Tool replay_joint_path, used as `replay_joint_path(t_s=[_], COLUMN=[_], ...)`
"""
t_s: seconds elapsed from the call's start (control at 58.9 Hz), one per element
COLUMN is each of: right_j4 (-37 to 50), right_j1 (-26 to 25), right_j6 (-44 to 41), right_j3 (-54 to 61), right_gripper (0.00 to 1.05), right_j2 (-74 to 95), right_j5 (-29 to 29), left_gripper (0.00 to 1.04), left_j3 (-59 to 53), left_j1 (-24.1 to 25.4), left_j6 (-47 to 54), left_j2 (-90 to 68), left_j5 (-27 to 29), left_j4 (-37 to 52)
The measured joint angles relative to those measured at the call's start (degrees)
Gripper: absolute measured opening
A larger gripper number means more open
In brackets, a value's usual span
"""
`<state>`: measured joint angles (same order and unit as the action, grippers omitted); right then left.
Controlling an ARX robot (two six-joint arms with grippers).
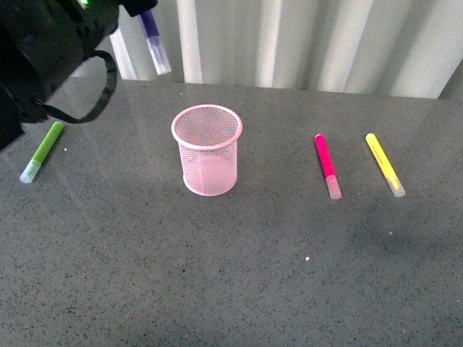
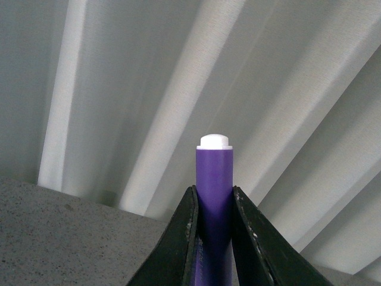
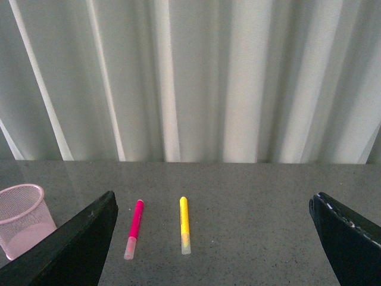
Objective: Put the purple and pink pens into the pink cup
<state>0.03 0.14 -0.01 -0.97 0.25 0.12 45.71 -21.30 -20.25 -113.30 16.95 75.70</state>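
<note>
My left gripper (image 1: 136, 9) is shut on the purple pen (image 1: 153, 40) and holds it high at the upper left, clear cap hanging down, up and to the left of the pink cup (image 1: 207, 150). In the left wrist view the purple pen (image 2: 214, 179) stands clamped between the two black fingers (image 2: 181, 244). The pink cup stands upright and empty at the table's middle. The pink pen (image 1: 326, 165) lies flat to the cup's right; it also shows in the right wrist view (image 3: 134, 228). My right gripper (image 3: 214, 238) is open and empty, out of the front view.
A lime green marker (image 1: 43, 150) lies at the left of the grey table (image 1: 231, 275). A yellow marker (image 1: 384, 163) lies right of the pink pen and shows in the right wrist view (image 3: 185, 224). A pale curtain (image 1: 311, 40) hangs behind the table's far edge.
</note>
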Motion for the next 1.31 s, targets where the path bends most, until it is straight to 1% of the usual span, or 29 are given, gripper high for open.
replay_joint_path(t_s=[0.085,0.289,0.544,1.308], right_j4=[0.00,0.00,0.00,0.00], right_j1=[0.00,0.00,0.00,0.00], right_j6=[0.00,0.00,-0.02,0.00], right_j3=[0.00,0.00,0.00,0.00], right_gripper=[0.98,0.98,0.98,0.98], right_j2=[0.00,0.00,0.00,0.00], right_j5=[0.00,-0.02,-0.02,0.00], left_gripper=[0.13,0.13,0.13,0.13], left_j3=[0.87,2.23,3.08,8.85], left_j1=[-1.36,-2.73,-3.15,-4.33], left_j6=[-0.55,0.35,2.47,3.67], left_j2=[-1.60,-5.01,-9.01,-16.68], left_j5=[1.14,1.22,1.88,3.28], left_j4=[0.96,2.45,4.11,3.34])
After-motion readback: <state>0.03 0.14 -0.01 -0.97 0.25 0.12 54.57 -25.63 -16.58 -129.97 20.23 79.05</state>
